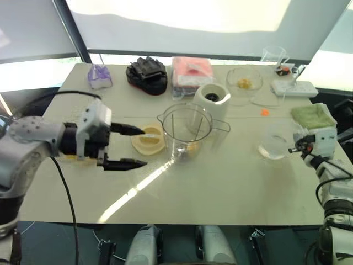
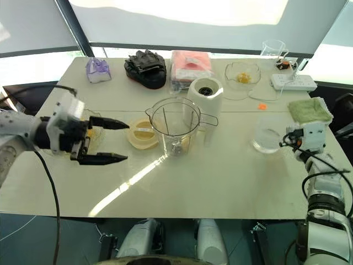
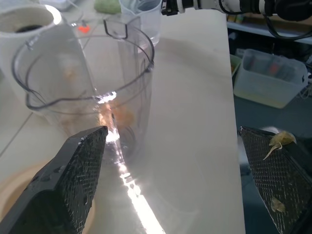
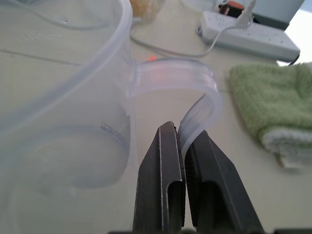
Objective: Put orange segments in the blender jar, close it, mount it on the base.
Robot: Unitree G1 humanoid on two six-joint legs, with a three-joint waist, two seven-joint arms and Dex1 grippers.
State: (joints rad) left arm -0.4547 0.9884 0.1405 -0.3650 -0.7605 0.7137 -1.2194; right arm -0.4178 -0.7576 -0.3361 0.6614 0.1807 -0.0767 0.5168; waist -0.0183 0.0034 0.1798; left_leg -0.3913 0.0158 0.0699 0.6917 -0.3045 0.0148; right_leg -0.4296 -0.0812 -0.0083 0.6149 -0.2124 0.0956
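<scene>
While the blender jar (image 1: 185, 130) stands upright and uncapped near the middle of the tabletop (image 1: 231, 193), the left gripper (image 1: 144, 147) hangs to its left, pointing sideways at it with both fingers spread wide and nothing between them. A few orange segments (image 3: 119, 117) lie at the jar's bottom, seen through the clear wall. The flat cream lid (image 1: 149, 139) rests on the tabletop between the left fingertips and the jar, just beside the jar's foot; one fingertip reaches over its near edge in the head views, though without contact. The lid lies flat, its broad face up, and the level fingers are well above it. The base (image 1: 212, 102) stands directly behind the jar, close enough that the two overlap in the head views.

On the far right the right gripper (image 4: 181, 129) has its fingers pinched tight on the curved handle of the small clear measuring cup (image 1: 273, 144), well apart from the jar and lid.

Judgement: moving the clear cup with the right gripper appears to be the step in hand, though the left arm is plainly the nearer one to the jar. On the left is the line fingers–lid–jar: the lid sits low and just ahead of the open fingers, the jar's rim higher and beyond.
</scene>
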